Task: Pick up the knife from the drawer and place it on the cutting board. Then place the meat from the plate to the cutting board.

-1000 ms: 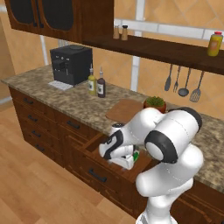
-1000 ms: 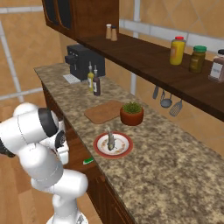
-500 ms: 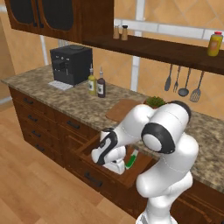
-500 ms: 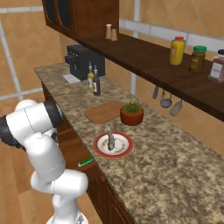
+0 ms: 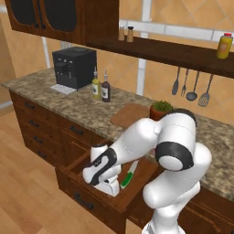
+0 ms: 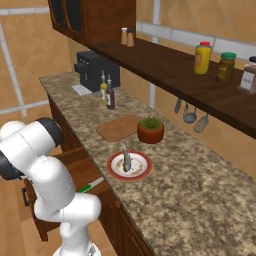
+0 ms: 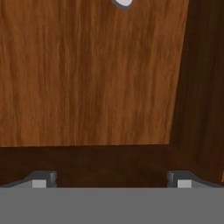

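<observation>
The drawer stands pulled out below the counter, its wooden floor under the hand camera. The knife lies inside it, green handle toward the front, and also shows past my arm. My gripper is down in the drawer just left of the knife, not touching it. Its fingertips stand wide apart around bare wood, so the gripper is open. The cutting board lies bare on the counter. The red-rimmed plate holds the meat.
A brown pot with a green plant stands right of the board, behind the plate. Two bottles and a black coffee machine are further left on the counter. Utensils hang on the wall. A small pale shape touches the hand view's top edge.
My hand has sunk lower into the drawer and shifted toward its front left, ending beside the knife. The knife has moved forward with the drawer; the plate and meat have stayed put.
</observation>
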Tool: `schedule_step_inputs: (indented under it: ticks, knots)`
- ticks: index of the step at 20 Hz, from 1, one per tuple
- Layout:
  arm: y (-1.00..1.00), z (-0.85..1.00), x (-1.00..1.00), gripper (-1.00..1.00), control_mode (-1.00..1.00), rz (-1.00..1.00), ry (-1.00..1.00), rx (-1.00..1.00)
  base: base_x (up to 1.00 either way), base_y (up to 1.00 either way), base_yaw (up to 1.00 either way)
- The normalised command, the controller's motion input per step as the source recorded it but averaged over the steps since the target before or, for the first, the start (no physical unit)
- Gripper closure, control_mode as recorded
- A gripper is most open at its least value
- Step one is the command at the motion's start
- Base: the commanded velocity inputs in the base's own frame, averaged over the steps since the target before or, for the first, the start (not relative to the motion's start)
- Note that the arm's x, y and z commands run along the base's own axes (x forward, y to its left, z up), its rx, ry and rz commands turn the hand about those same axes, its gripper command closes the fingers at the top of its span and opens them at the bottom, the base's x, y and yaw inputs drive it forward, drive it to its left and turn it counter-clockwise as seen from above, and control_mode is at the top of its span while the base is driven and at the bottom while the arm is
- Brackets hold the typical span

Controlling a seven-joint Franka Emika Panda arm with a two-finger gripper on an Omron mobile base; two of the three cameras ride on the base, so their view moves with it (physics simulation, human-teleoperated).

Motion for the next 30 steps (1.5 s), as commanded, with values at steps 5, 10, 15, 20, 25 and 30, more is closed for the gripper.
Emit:
schedule_step_inputs:
  ticks: [5, 10, 15, 20, 25, 30]
  knots:
    - [0.47, 0.21, -0.6, -1.0, -1.0, 0.0, 0.11, 0.0, 0.0, 0.0, 0.0]
    - [-0.29, 0.48, 0.39, -1.0, -1.0, -0.09, 0.06, 0.0, 0.0, 0.0, 0.0]
    - [-0.95, 0.06, 0.51, -1.0, -1.0, 0.0, 0.04, 0.03, 0.0, 0.0, 0.0]
    - [-0.53, -0.12, 0.27, -1.0, -1.0, 0.0, 0.02, 0.0, 0.0, 0.0, 0.0]
    - [0.0, -0.14, 0.63, -1.0, -1.0, 0.1, 0.0, 0.0, 0.0, 0.0, 0.0]
    - [-0.11, -0.21, 0.35, -1.0, -1.0, 0.14, 0.01, 0.0, 0.0, 0.0, 0.0]
